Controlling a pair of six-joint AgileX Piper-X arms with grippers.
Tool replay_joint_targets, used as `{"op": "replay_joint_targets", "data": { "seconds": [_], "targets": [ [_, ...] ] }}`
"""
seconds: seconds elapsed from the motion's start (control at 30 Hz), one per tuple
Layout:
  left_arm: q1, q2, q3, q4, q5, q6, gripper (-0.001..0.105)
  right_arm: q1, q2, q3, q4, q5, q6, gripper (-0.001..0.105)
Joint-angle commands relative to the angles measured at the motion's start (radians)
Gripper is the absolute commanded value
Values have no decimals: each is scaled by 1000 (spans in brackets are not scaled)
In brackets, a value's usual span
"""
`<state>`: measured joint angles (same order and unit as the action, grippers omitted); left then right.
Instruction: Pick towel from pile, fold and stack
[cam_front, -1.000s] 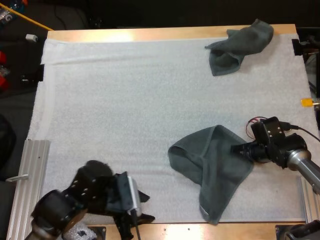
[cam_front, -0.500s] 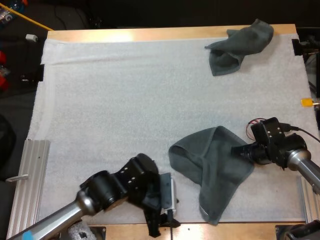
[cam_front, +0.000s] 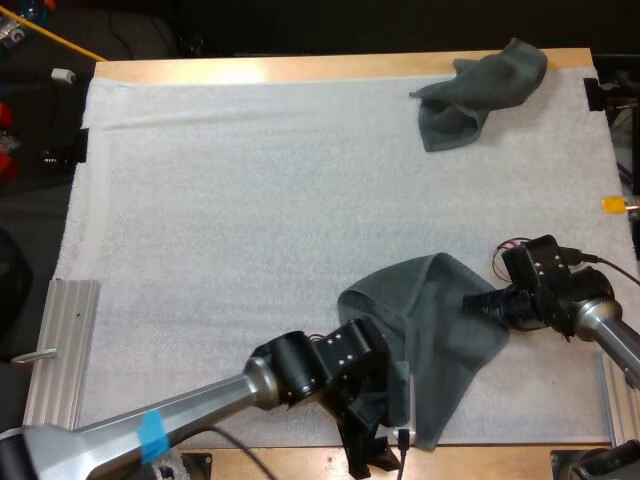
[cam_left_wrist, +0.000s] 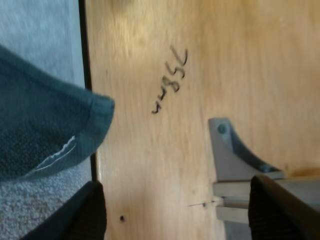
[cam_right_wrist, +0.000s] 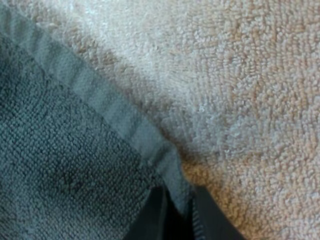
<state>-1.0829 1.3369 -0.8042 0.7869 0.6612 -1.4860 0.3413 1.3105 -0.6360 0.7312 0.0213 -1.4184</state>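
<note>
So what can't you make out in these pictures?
High view: the left arm covers part of the near towel's left edge.
Right wrist view: the picture's edge cuts off the right jaws, hiding how much hem they pinch.
High view: the far towel's folds hide its corners.

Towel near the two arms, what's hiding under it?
The white mat lies under the towel; its near corner pokes past the mat over the wooden table. The right gripper pinches its edge. Whatever lies beneath its folds is covered.

The high view looks down over the whole tabletop (cam_front: 300, 68); both wrist views sit close, sharing the near towel (cam_front: 440, 320).
</note>
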Motion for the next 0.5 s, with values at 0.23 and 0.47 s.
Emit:
{"op": "replay_joint_targets", "data": {
  "seconds": [0.23, 0.47],
  "targets": [
    [-5, 100, -75, -82, -110, -154, 59, -1, -10, -1, 9, 5, -7, 0],
    [-5, 183, -105, -99, -191, -312, 59, -1, -10, -1, 9, 5, -7, 0]
  ]
}}
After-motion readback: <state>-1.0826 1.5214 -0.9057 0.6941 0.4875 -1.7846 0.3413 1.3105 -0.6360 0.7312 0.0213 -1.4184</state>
